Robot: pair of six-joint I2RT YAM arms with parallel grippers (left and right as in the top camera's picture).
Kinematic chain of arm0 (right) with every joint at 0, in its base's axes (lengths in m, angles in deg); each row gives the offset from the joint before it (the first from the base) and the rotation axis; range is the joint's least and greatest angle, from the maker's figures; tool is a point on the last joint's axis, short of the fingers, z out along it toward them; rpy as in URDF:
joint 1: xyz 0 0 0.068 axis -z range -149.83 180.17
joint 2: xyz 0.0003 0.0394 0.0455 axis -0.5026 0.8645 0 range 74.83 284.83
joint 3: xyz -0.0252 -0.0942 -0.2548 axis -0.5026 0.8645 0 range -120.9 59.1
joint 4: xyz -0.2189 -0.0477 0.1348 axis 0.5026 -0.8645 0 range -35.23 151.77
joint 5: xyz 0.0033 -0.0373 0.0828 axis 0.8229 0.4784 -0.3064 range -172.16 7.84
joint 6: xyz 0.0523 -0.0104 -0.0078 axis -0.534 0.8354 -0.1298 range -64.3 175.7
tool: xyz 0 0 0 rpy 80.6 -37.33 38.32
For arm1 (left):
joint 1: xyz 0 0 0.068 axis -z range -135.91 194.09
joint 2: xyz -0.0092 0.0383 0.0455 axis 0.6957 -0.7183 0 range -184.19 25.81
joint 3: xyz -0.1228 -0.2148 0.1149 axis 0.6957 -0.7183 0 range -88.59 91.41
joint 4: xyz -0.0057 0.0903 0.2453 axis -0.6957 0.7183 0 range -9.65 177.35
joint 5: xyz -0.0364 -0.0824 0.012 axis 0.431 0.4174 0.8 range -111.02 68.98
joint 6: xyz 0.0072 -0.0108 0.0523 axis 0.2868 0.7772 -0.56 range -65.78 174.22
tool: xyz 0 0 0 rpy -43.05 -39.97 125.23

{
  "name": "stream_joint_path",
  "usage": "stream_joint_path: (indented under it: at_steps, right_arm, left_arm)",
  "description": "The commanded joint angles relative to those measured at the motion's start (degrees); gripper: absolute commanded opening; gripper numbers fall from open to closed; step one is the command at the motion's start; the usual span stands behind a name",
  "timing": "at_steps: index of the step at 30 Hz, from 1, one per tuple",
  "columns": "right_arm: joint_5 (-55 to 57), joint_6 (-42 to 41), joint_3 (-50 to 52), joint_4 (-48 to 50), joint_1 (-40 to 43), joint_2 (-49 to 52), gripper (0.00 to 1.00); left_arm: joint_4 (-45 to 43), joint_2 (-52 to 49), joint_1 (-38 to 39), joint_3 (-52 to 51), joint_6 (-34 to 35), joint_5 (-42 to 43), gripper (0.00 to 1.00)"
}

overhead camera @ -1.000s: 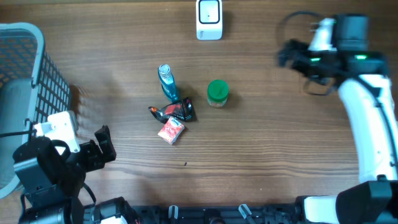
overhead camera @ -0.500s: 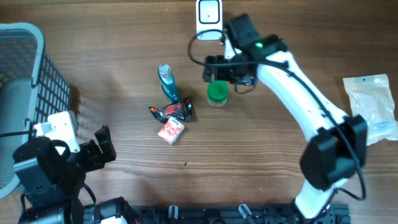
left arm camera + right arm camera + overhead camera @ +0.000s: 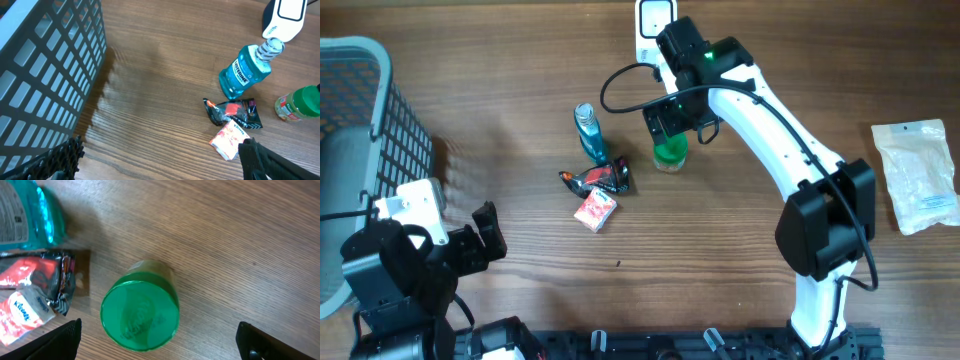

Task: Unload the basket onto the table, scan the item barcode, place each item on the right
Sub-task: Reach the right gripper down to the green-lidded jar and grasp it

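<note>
A white barcode scanner (image 3: 656,30) stands at the table's far edge. In front of it lie several items: a green-lidded jar (image 3: 670,155), a blue mouthwash bottle (image 3: 589,133), a black and red packet (image 3: 600,179) and a small tissue pack (image 3: 595,210). My right gripper (image 3: 672,120) hovers open right above the jar (image 3: 140,311), its fingers wide on either side and touching nothing. No barcode shows on the jar from above. My left gripper (image 3: 460,240) rests open at the near left, empty.
A grey mesh basket (image 3: 360,120) fills the left edge, close to my left gripper (image 3: 160,162). A clear plastic bag (image 3: 916,175) lies at the far right. The mouthwash bottle (image 3: 25,215) and the packet (image 3: 37,277) lie just left of the jar.
My right arm has swung from the far right of the table to the middle and now hangs over the green jar. The left arm has not moved.
</note>
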Motion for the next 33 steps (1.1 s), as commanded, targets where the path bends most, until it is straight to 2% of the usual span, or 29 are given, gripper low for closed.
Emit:
stream_joint_path:
  at_steps: [1, 17, 20, 24, 28, 31, 33]
  right_arm:
    - [-2.54, 3.58, -0.26, -0.22, 0.11, 3.52, 1.00]
    - [-4.70, 3.72, 3.13, 0.81, -1.38, 8.31, 0.99]
    - [-4.48, 3.67, 3.41, 1.09, -1.77, 8.50, 0.92]
    - [-4.28, 3.45, 3.45, 1.81, -1.75, 8.57, 0.72]
    - [-4.28, 3.58, 3.45, 1.84, -1.75, 8.57, 0.59]
    - [-3.48, 9.60, 3.23, 0.66, -1.75, 8.55, 0.53]
    - [1.62, 14.78, 2.71, -1.97, -1.75, 8.39, 0.50]
  left_arm:
    - [-0.15, 0.09, 0.24, -0.02, 0.55, 0.28, 1.00]
    - [-0.15, 0.09, 0.24, -0.02, 0.55, 0.28, 1.00]
    - [-0.15, 0.09, 0.24, -0.02, 0.57, 0.28, 1.00]
    - [-0.15, 0.09, 0.26, -0.02, 0.55, 0.28, 1.00]
    - [-0.15, 0.09, 0.24, -0.02, 0.55, 0.28, 1.00]
    - [-0.15, 0.09, 0.24, -0.02, 0.55, 0.28, 1.00]
    - [-0.15, 0.09, 0.26, -0.04, 0.55, 0.28, 1.00]
